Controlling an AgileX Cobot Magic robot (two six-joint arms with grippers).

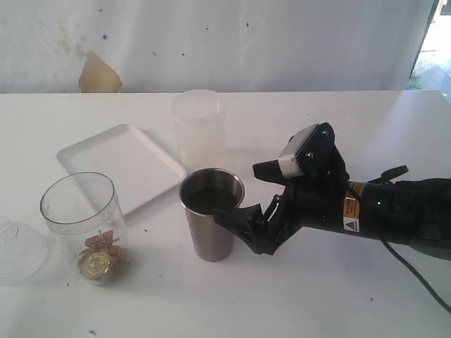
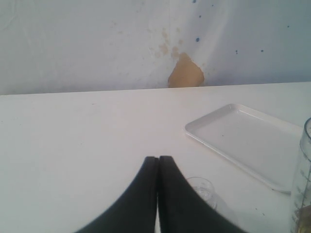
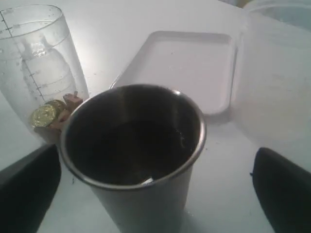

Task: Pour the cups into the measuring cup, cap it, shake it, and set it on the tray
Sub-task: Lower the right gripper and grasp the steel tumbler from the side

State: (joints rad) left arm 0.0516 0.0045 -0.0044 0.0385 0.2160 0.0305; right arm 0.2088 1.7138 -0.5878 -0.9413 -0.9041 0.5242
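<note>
My right pincer (image 3: 155, 191) is spread wide, its fingers (image 3: 29, 191) flanking the steel tumbler (image 1: 211, 218) mid-bench (image 1: 317, 303); I can't read its dark inside. My left pincer (image 2: 158, 191) is pressed together, pinching nothing. Toward the bench's left edge, the measuring cup (image 1: 81, 218) holds a gold coin (image 1: 95, 264) and brown bits (image 1: 106, 243). It stands just beside the white tray (image 1: 120, 165). A frosted cylinder (image 1: 199, 130) stands right behind the tumbler.

Premises: a makeshift robot test station, lab-like in character. Evidence: a bare white worktop (image 1: 338, 296) marked with scattered dark specks. A white cloth backdrop (image 1: 246, 42) hangs behind it, stained, with a tan patch (image 1: 99, 74). A black robot arm (image 1: 402, 211) carries a yellow warning label (image 1: 350, 211) and a trailing cable (image 1: 416, 274), and ends in the right pincer (image 1: 238, 191).
</note>
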